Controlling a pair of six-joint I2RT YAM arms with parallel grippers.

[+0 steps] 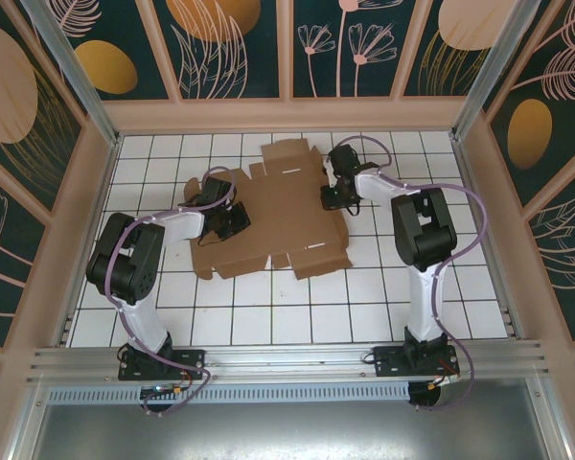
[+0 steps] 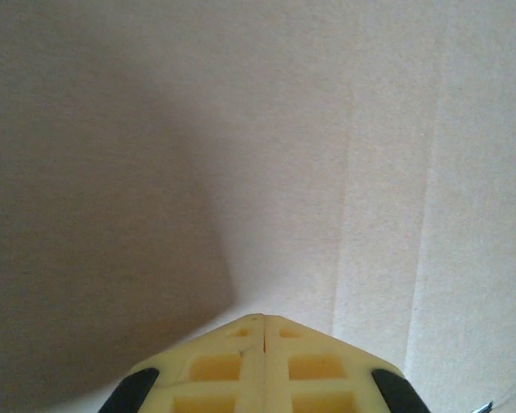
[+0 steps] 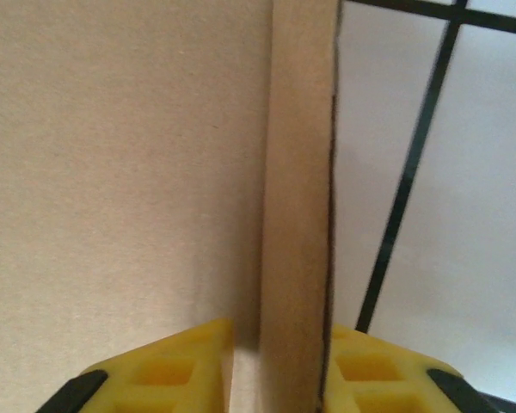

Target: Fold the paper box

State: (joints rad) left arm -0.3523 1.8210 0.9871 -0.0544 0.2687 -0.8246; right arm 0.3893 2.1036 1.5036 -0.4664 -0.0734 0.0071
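Early stage. The paper box (image 1: 278,216) lies mostly flat mid-bench (image 1: 383,297), between the two arms. No walls are formed, and its flaps and tabs are spread out. Left gripper (image 1: 228,224): fingers fully closed on nothing, tips down on the sheet's left part, likely pinning it. Right gripper (image 1: 337,197): fingers slightly apart astride a raised right-edge flap, with a gap on one side, so it looks loose rather than clamped. Nearly all the folding is left.
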